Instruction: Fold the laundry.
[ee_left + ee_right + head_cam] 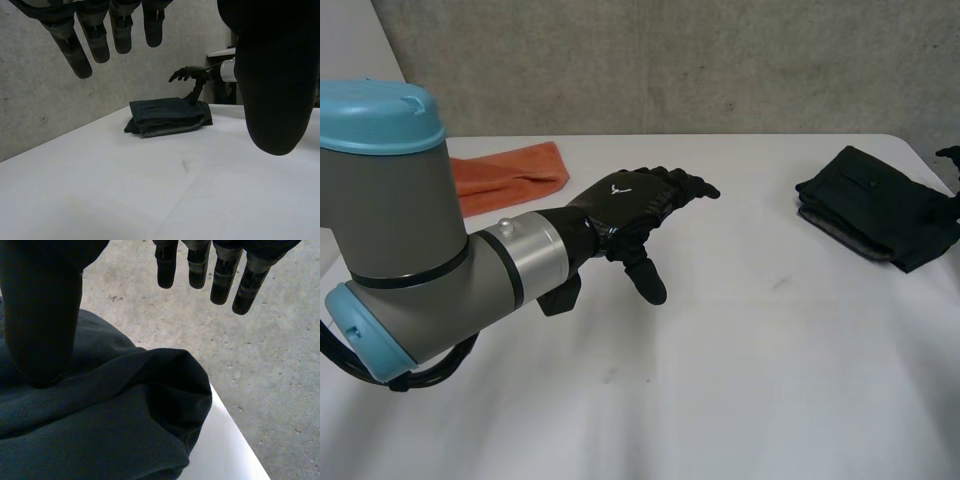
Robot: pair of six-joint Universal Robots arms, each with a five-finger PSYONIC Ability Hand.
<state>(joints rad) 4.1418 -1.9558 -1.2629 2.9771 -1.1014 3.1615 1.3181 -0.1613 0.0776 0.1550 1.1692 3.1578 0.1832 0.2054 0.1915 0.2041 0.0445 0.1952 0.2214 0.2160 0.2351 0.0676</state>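
**Item under task.** A dark, folded garment of ribbed fabric [880,205] lies at 2 o'clock on the white table [740,380], near its right-hand far corner.

**Hands.**
- The right hand [40,315] is over the garment. Its thumb is set down on the upper layer and its fingers [215,270] are straight and clear of the cloth, so nothing is grasped.
- The left hand [620,205] hangs above mid-table, empty, with fingers loosely extended and thumb dropped. It is well apart from both cloths.

**Hazards.**
1. The garment's bulging fold sits just beside the table corner, with a grey concrete wall [260,365] beyond. A push toward 3 o'clock would likely slide it off.
2. Thumb contact alone gives no pinch. Any drag may shift only the top layer and open the fold.
3. The fold looks puffed rather than flat, so it may spring apart once released.

**Surroundings.** An orange cloth, loosely bunched [505,175], lies at 10 o'clock, partly behind the left arm [410,230]. Whether it is properly folded cannot be told. The arm's own forearm stands between the left hand and this cloth, so reaching it would call for drawing back first.
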